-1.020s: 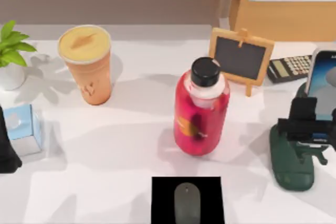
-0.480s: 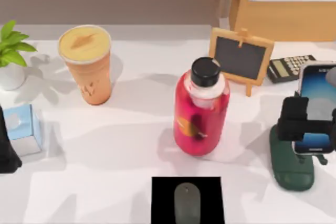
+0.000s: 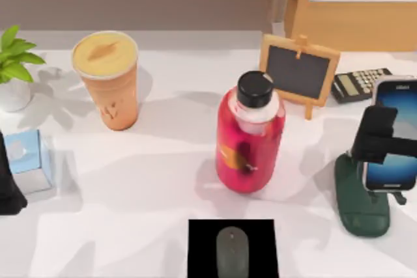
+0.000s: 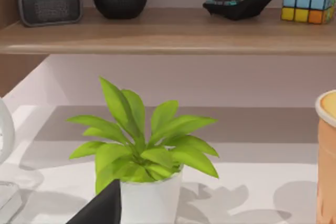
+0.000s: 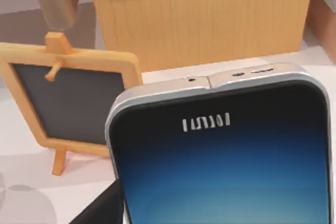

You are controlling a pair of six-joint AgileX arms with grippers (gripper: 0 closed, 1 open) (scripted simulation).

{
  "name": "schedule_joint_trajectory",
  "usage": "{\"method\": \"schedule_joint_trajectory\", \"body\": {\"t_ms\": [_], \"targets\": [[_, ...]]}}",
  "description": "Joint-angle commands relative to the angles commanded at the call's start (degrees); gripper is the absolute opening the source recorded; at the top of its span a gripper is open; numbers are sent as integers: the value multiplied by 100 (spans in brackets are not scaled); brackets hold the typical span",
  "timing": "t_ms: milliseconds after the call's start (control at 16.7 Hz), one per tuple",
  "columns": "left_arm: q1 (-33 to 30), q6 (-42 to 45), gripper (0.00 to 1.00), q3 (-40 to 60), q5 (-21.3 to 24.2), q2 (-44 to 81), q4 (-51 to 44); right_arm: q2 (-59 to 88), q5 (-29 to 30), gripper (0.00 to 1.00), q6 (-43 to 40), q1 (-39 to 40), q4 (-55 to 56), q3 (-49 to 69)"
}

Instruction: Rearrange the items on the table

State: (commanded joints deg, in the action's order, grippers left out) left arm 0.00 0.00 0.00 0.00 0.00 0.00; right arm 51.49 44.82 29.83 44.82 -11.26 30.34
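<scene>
1. Your right gripper (image 3: 386,142) sits at the right edge of the top view, its dark fingers no longer clamped across the middle of the black-framed smartphone with a blue glowing screen (image 3: 393,136). The phone rests upright on the dark green moulded phone stand (image 3: 360,200).
2. Your left gripper (image 3: 8,183) is parked at the far left edge of the top view, just beside the small light-blue box (image 3: 28,159). You cannot tell from the pictures whether its jaws are parted or closed.
3. The step in hand looks like leaving the phone on the stand. To do it well, keep the phone upright, and draw the fingers away slowly without knocking it.
4. Edges to mind: the phone is close to the right border of the white tabletop (image 3: 150,180). The grey calculator (image 3: 359,84) and the small wood-framed chalkboard easel (image 3: 299,73) stand behind it, toward the upper right.
5. The red bottle with a black cap (image 3: 250,136) stands at centre, well apart from the phone.
6. Open room lies in the lower left of the top view, between the box and the grey oval computer mouse (image 3: 232,252) on its black square pad (image 3: 202,249) at bottom centre.
7. The tall orange cup with a yellowish lid (image 3: 107,79) and the green potted plant (image 3: 12,69) occupy the upper left.
</scene>
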Motion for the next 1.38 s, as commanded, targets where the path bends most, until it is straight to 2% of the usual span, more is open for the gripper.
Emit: {"method": "schedule_joint_trajectory", "body": {"t_ms": [300, 540, 900, 1140, 1380], "targets": [[0, 0, 100, 0, 0, 0, 0, -252, 388, 100, 372, 271, -495, -125], [0, 0, 100, 0, 0, 0, 0, -248, 288, 100, 314, 701, -934, -151], [0, 0, 100, 0, 0, 0, 0, -295, 261, 100, 256, 666, -892, -172], [0, 0, 100, 0, 0, 0, 0, -969, 28, 100, -371, 467, -558, -470], [0, 0, 100, 0, 0, 0, 0, -2271, -643, 100, -1365, -205, -45, -1008]]}}
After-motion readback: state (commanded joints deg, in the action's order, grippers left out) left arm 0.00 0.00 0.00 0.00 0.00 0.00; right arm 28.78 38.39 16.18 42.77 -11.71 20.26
